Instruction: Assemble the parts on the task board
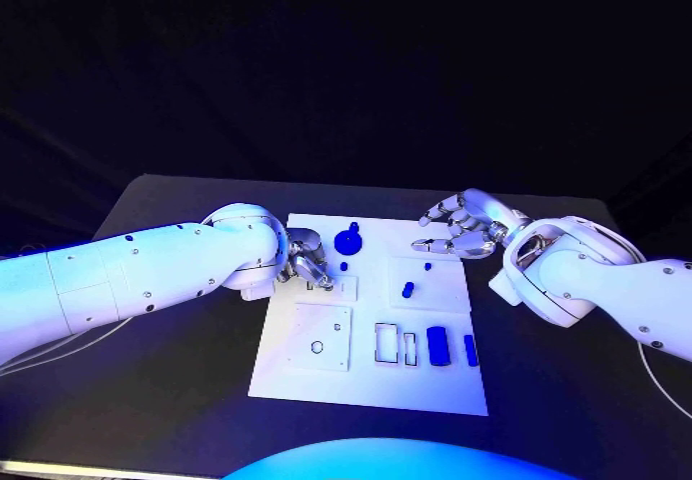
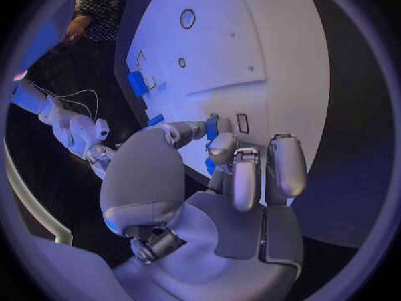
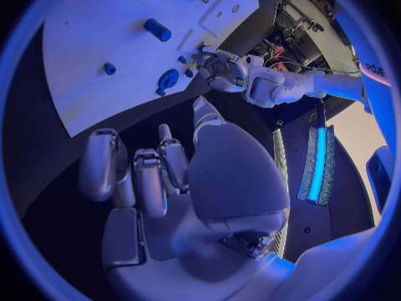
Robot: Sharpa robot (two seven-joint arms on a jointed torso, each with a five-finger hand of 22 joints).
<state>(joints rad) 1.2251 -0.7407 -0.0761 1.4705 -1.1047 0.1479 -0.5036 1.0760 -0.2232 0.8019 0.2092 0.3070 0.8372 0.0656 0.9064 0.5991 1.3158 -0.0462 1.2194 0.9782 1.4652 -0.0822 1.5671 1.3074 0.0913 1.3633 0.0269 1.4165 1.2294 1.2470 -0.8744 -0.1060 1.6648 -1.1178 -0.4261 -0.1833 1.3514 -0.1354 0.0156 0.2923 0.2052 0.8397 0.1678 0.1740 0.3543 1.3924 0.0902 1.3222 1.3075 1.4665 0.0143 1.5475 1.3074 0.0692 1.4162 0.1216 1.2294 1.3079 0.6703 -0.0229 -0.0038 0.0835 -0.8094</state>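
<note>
You see blue light washing the scene; the white board (image 1: pixel 369 385) glows bright against a dark table (image 1: pixel 173 400) and black backdrop. Both wrist views bend straight edges, with dark, soft rims around each circle.

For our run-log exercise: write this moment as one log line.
left hand: fingers on blue part at board | right hand: open, above board's far corner | stage: assembling

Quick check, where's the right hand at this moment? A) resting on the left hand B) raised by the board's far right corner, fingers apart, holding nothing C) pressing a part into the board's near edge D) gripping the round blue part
B: the right hand sits at the far right corner of the task board with fingers spread and nothing in them, apart from the round blue part and the left hand.
</note>
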